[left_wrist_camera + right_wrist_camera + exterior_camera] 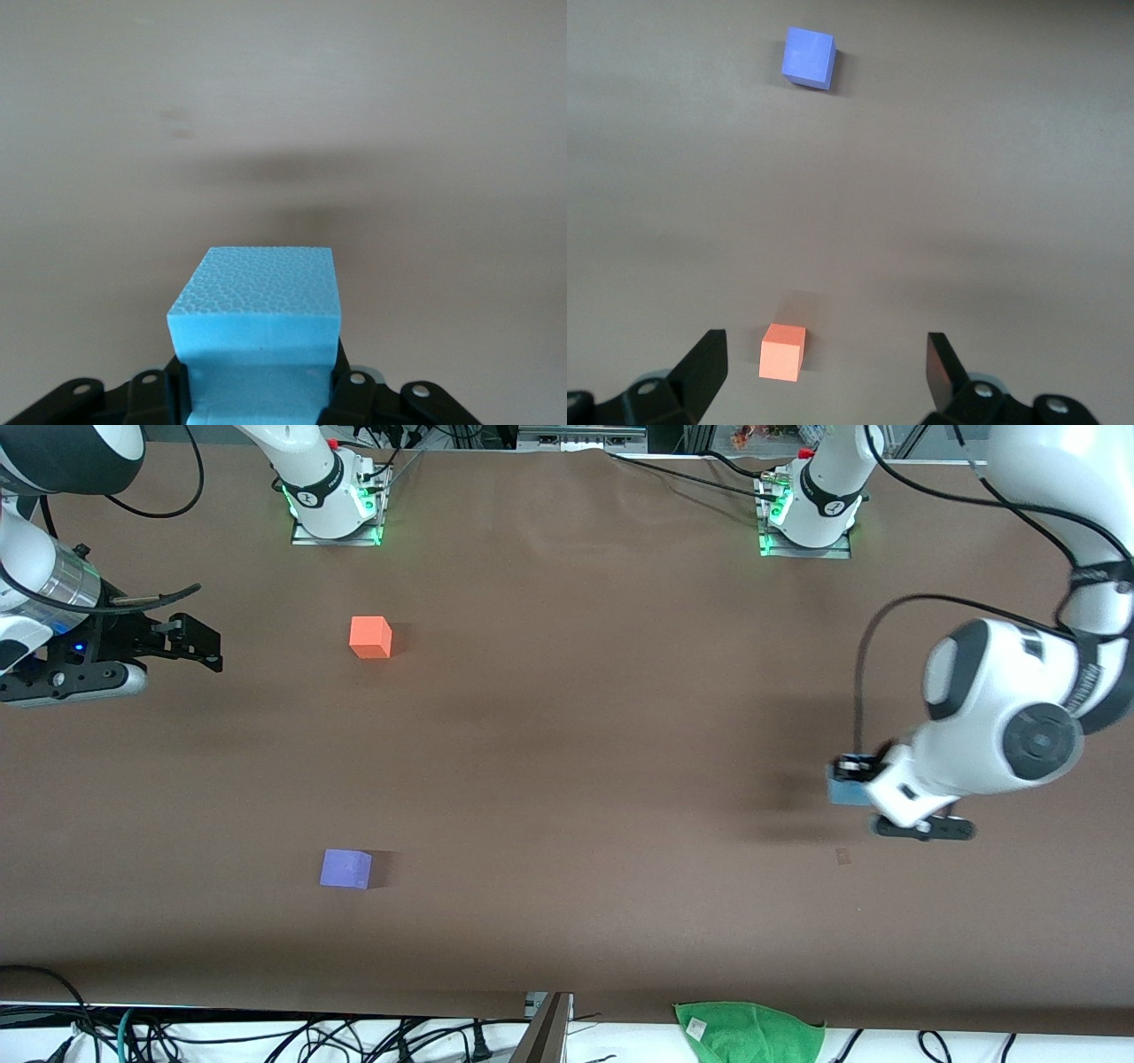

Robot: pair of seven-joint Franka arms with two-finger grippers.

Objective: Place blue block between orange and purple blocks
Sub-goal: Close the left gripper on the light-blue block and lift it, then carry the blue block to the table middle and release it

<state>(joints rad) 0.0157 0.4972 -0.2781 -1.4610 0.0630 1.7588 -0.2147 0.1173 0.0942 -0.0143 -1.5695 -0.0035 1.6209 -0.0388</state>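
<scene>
We find no legible text, label, brand, number or sign in any view; the small marks on the arm bases at the top of the front view are unreadable.

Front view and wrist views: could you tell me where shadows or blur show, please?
Front view: soft shadow on the table beside the left hand, whose arm looks slightly smeared. Left wrist view: blue block sharp, dark shadow above it. Right wrist view: even light, no glare.

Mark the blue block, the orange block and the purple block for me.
blue block [257,288]: left wrist view, its top face.
orange block [368,631]: front view, its top face.
purple block [345,866]: front view, its top face.
</scene>
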